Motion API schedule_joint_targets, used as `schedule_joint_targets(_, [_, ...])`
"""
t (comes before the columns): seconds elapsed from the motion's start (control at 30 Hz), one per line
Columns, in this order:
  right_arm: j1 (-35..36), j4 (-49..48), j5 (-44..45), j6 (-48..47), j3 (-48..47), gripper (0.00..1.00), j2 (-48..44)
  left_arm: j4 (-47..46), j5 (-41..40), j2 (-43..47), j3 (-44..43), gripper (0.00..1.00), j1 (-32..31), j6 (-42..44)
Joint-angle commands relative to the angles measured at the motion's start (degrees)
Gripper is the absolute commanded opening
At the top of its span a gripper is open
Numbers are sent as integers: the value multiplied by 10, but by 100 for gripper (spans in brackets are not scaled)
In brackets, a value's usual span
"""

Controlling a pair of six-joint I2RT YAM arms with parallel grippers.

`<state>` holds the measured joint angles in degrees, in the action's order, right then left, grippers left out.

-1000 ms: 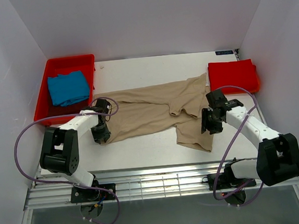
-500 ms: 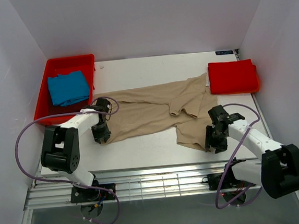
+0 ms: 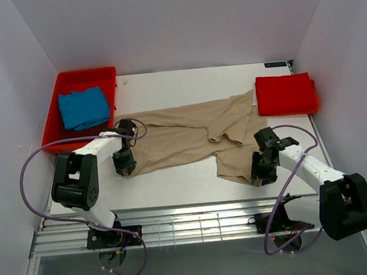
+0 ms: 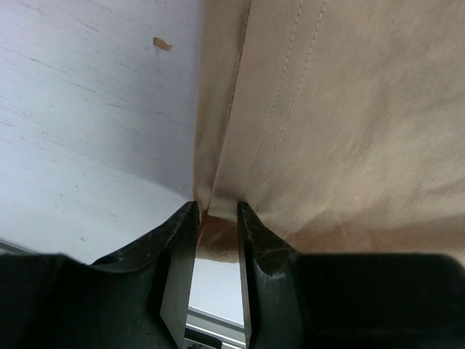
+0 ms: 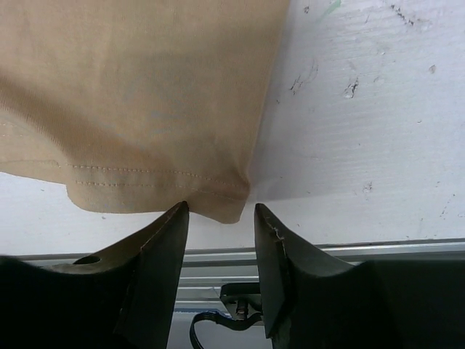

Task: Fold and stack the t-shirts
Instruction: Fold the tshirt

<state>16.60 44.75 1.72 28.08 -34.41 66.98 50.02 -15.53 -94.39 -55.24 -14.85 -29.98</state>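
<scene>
A tan-beige t-shirt [image 3: 189, 134] lies spread across the middle of the table. My left gripper [image 3: 126, 169] is partly open over its near-left hem corner; the left wrist view shows cloth [image 4: 341, 109] lying between the fingers [image 4: 174, 247]. My right gripper [image 3: 259, 177] is open over the shirt's near-right corner [image 5: 229, 207], which lies between the fingertips [image 5: 163, 233] in the right wrist view. A folded bright red t-shirt [image 3: 286, 94] lies at the back right. A folded blue t-shirt [image 3: 83, 107] lies in the red tray.
The rigid red plastic tray [image 3: 54, 97] stands at the back left. White walls close in the left, back and right. A metal rail [image 3: 191, 230] runs along the table's near edge behind the arm bases.
My right gripper has moved toward the near edge, from beside the shirt's right side down to its near-right corner. My left gripper has stayed on the left hem.
</scene>
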Motion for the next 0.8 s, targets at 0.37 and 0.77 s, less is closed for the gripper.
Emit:
schedule_joint_targets(0.37, [5, -6, 17, 8, 1, 22, 21, -1, 9, -20, -21, 39, 0, 9])
schedule_joint_targets(0.77, [5, 87, 55, 16, -36, 8, -33, 10, -25, -31, -25, 0, 5, 26])
